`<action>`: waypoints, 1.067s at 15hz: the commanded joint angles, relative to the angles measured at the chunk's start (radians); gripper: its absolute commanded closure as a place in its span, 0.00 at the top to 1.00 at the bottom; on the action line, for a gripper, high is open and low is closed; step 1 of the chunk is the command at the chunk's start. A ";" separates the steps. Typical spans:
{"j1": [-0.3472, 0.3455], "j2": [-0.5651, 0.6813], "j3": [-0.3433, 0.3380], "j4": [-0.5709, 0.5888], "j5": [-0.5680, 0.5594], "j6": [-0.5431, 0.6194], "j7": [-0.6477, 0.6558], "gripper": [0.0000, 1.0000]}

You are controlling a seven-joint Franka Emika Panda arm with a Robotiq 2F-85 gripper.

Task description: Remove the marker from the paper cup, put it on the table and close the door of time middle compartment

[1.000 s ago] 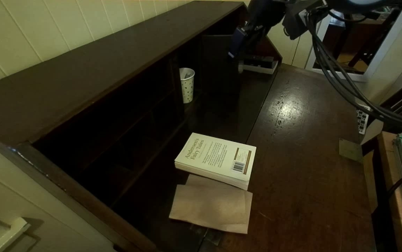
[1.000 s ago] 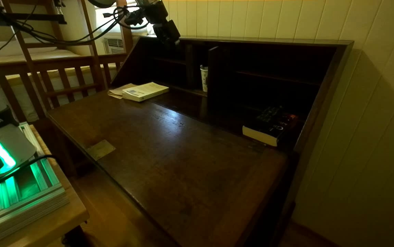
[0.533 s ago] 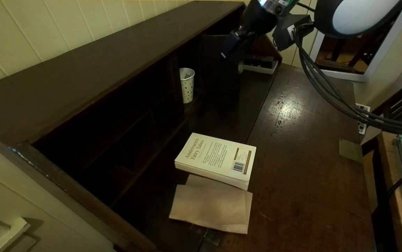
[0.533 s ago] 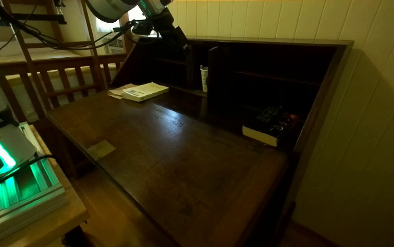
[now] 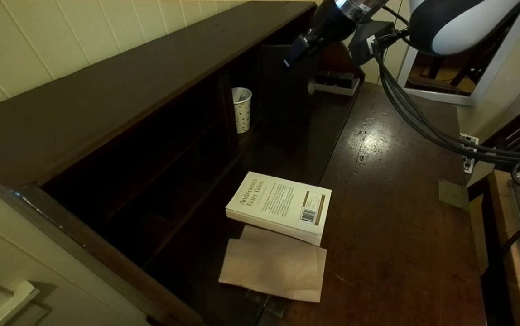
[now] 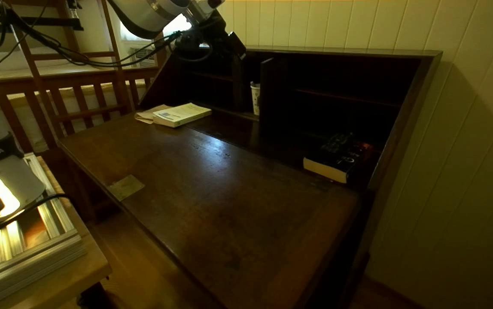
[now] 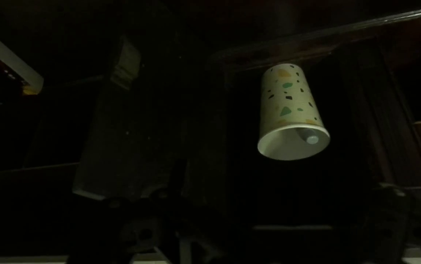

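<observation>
No step looks done: the marker sits inside the cup, the door stands open, and the end effector is spread wide, holding nothing. Removing the marker to the bench and shutting the door remain.

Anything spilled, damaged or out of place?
Nothing looks spilled; the paper cup stands upright. One oddity: a speckled, worn-looking patch on the table, at the glare in both exterior views, perhaps damaged varnish.
</observation>
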 commanded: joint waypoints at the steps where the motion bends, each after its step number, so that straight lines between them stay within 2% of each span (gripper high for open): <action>1: 0.020 0.072 -0.035 0.078 -0.102 0.049 0.103 1.00; 8: 0.102 0.193 -0.071 0.161 -0.084 0.102 0.187 1.00; 16: 0.230 0.300 -0.179 0.248 -0.072 0.135 0.215 1.00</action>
